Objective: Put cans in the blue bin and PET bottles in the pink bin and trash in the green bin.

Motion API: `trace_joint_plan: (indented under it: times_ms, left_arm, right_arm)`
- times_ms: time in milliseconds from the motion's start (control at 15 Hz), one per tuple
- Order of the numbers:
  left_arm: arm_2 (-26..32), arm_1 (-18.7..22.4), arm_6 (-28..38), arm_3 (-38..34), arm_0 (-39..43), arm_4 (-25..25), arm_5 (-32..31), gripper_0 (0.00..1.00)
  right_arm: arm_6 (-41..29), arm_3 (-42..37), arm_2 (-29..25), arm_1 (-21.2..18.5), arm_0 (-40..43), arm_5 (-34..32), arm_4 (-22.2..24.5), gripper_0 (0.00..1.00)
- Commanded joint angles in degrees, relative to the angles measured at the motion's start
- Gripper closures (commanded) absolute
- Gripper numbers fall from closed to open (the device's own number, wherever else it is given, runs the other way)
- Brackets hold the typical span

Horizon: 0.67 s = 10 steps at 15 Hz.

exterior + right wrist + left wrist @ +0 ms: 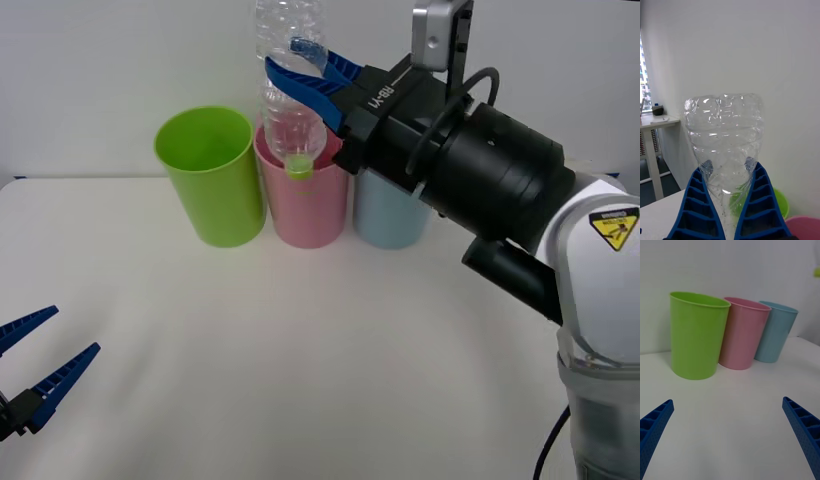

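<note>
Three bins stand in a row at the back of the white table: the green bin (210, 185), the pink bin (305, 205) and the blue bin (388, 215). My right gripper (312, 72) is shut on the clear crinkled PET bottle (292, 85), holding it upside down in front of the pink bin, its lime-green cap (298, 167) higher than the rim. The right wrist view shows the bottle (724, 150) between the blue fingers (696, 206). My left gripper (45, 360) waits open at the table's front left, facing the green bin (696, 335), pink bin (743, 333) and blue bin (777, 332).
The white table (300, 360) spreads bare in front of the bins. A white wall stands right behind them. My right arm's black forearm (480, 170) hangs in front of the blue bin.
</note>
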Motion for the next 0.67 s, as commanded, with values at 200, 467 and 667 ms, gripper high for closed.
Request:
trace_joint_plan:
  times_ms: [200,467,667]
  left_arm:
    - [0.0,0.0,0.0,0.0,0.0,0.0,0.0,0.0]
    - [0.0,0.0,0.0,0.0,0.0,0.0,0.0,0.0]
    - [0.0,0.0,0.0,0.0,0.0,0.0,0.0,0.0]
  right_arm:
    - [0.0,19.3,3.1,1.0,-12.0,11.7,6.4,1.0]
    - [1.0,35.0,3.5,1.5,-20.9,19.6,7.3,1.0]
    - [1.7,41.6,3.2,1.4,-24.0,23.9,7.5,1.0]
